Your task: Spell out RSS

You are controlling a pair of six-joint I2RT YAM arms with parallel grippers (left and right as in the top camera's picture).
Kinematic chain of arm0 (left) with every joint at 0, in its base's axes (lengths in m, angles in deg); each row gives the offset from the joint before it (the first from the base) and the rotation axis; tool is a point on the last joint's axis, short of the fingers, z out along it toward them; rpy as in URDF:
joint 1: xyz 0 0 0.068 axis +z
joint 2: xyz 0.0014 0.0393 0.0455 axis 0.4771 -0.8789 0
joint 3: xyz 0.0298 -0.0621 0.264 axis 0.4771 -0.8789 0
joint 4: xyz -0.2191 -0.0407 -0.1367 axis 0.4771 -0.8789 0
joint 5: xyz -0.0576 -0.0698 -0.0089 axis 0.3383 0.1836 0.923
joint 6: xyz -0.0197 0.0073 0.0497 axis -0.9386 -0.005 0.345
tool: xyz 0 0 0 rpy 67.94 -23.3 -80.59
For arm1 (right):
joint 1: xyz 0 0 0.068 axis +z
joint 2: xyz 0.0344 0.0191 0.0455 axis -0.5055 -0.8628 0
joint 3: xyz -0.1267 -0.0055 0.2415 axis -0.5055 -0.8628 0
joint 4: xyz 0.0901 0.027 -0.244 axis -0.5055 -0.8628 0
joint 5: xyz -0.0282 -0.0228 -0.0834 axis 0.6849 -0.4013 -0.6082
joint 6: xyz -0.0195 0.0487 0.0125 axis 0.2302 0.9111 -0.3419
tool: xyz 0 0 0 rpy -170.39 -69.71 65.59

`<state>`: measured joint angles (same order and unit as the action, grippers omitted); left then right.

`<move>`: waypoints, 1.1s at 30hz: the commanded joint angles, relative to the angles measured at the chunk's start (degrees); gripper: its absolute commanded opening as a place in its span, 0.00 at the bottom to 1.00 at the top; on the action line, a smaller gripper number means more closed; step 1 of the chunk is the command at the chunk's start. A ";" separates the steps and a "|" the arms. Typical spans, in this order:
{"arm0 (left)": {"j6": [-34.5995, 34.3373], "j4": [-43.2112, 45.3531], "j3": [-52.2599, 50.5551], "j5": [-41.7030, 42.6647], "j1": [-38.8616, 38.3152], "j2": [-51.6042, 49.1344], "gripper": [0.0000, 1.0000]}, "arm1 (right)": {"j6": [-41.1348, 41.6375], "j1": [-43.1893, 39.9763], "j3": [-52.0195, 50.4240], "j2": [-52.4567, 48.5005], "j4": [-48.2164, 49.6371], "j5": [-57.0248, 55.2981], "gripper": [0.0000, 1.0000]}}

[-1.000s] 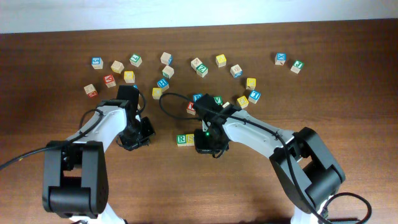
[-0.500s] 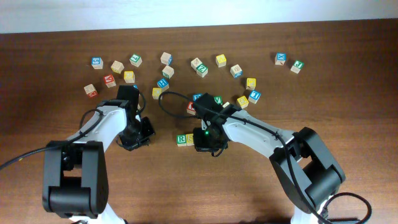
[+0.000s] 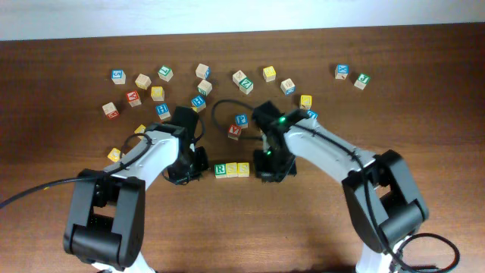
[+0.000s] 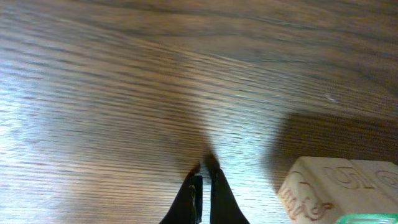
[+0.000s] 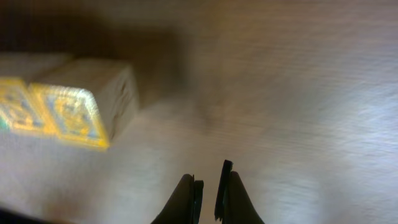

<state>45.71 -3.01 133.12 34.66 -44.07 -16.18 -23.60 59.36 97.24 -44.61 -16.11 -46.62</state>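
block row [image 3: 232, 169] sits between both grippers: green R block [image 3: 220, 170] first, then two yellow blocks [image 3: 243, 168], the first of them an S | left gripper [image 4: 203, 180] just left of row, pinched closed, empty; its camera cuts the row off | right gripper [image 5: 208, 183] just right of row, closed, empty; view blurry | loose blocks [image 3: 202, 71] scattered behind row

Green R blk [image 3: 220, 170], yellow blks [image 3: 233, 169]
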 commanded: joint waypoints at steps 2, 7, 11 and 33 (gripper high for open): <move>-0.13 2.86 -0.68 -0.39 -2.43 -0.61 0.00 | -1.29 -1.62 0.79 0.76 3.15 -1.84 0.05; -0.11 5.51 -0.68 0.07 -3.04 -0.63 0.00 | -0.20 0.74 0.76 0.31 9.20 -1.84 0.05; 1.22 5.95 -0.68 1.53 -3.15 -0.63 0.00 | -0.22 0.72 0.76 -1.81 10.45 -0.46 0.04; 6.40 7.15 -0.68 5.35 -3.13 -0.61 0.04 | 8.41 3.39 0.79 -3.04 12.20 3.69 0.04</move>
<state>50.67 3.85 132.84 37.91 -46.80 -16.18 -16.45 61.63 97.29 -47.02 -3.91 -44.02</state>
